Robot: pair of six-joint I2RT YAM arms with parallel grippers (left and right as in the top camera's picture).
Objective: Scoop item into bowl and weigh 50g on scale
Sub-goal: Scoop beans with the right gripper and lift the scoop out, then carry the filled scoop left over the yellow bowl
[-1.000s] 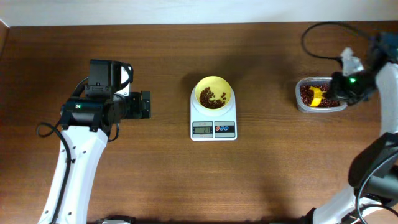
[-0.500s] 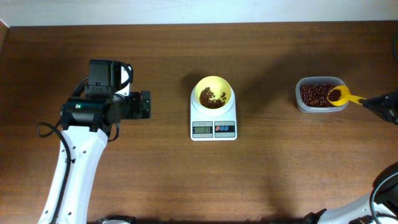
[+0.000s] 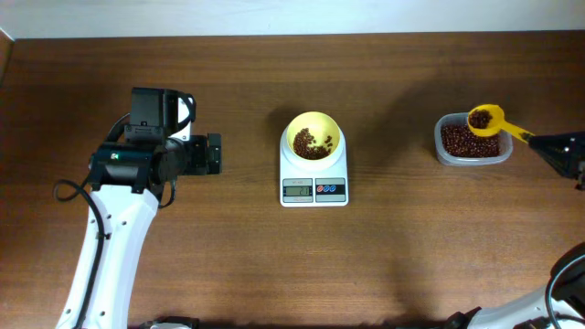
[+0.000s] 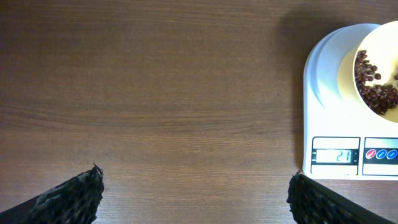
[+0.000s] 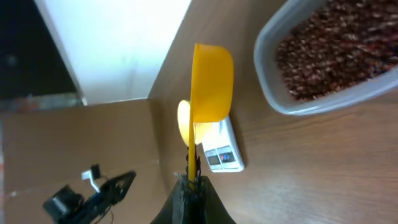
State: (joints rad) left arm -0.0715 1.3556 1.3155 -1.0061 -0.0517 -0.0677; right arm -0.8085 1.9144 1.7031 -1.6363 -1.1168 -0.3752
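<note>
right pincer [image 3: 541, 143]: clamped narrow on the handle end of the scoop [image 3: 498, 125]. Its fingers read only as a dark wedge in its wrist view, and its body is cut by the overhead frame's right edge.
scoop: the cup sits out ahead of the right pincer, level and loaded with beans [image 3: 481, 118]. It hangs over the far edge of the container [image 3: 439, 148], right of middle.
container: just ahead of the right pincer, below the cup, more beans inside. Cannot tell whether the cup touches the rim.
bowl [image 3: 294, 130]: on the scale [image 3: 313, 174], well apart to the right pincer's left, with a thin layer of beans in it.
left pincer [image 3: 213, 153]: spread wide. Only the fingers [image 4: 68, 198] show, at the wrist view's bottom corners.
scale vs left pincer: to the right of it and apart, with bare table [image 3: 411, 256] between.
display [image 4: 336, 156]: reads 21 in the left wrist view; too small to read overhead.
open room: bare wood between scale and container, and all round the left pincer.
edges: the table's far edge meets a white wall [image 3: 274, 16] beyond both pincers. The bowl is cut by the left wrist frame's right edge.
</note>
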